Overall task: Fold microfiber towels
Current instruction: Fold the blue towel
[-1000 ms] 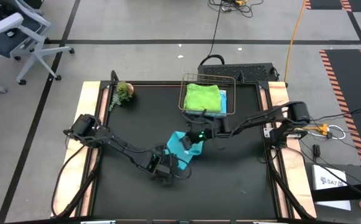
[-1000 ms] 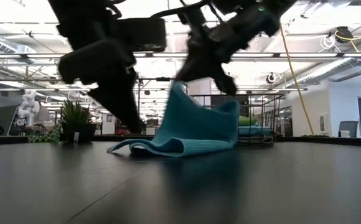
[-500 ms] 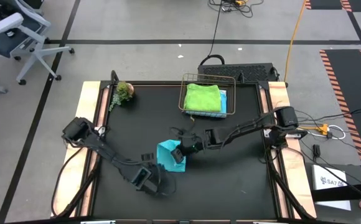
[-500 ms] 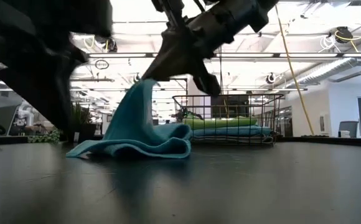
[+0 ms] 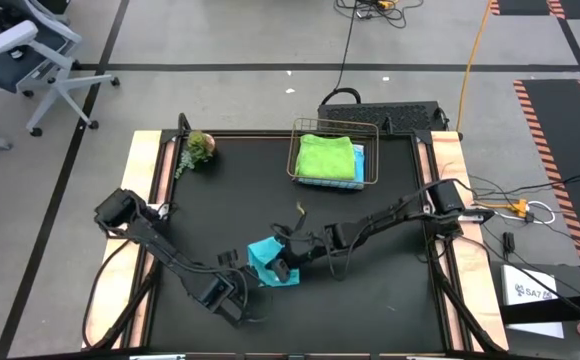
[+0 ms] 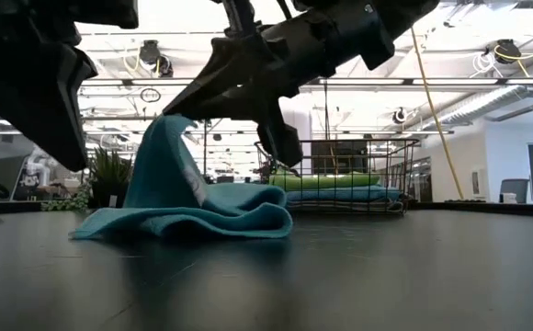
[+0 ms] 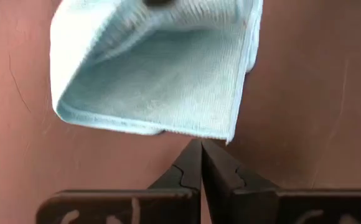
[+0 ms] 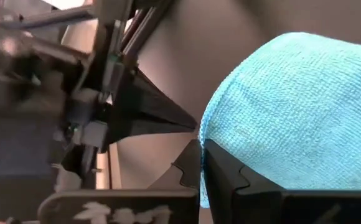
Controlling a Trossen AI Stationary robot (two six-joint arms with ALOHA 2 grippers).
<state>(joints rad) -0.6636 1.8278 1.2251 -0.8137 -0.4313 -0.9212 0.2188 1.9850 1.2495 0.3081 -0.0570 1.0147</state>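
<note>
The teal towel lies bunched near the middle of the black table, toward its near edge. One part of it rises to my right gripper, which is shut on it. The rest lies in a rounded fold on the table. My left gripper is shut and empty. It hangs just short of the towel's hemmed edge, on the towel's near left side. My right gripper pinches the towel's raised edge between its two shut fingers. The fingers slant down from the table's right. The cloth climbs from the table to the fingertips; whether one layer or several is held, I cannot tell.
A wire basket at the far middle holds a lime green towel on top of a sky blue one. A small potted plant stands at the far left. Bare table lies to the right of the towel.
My right gripper has moved down and toward the table's near left, drawing the held part of the teal towel over the rest. The whole towel has slid the same way. My left gripper, still shut, has backed off toward the near left edge.
</note>
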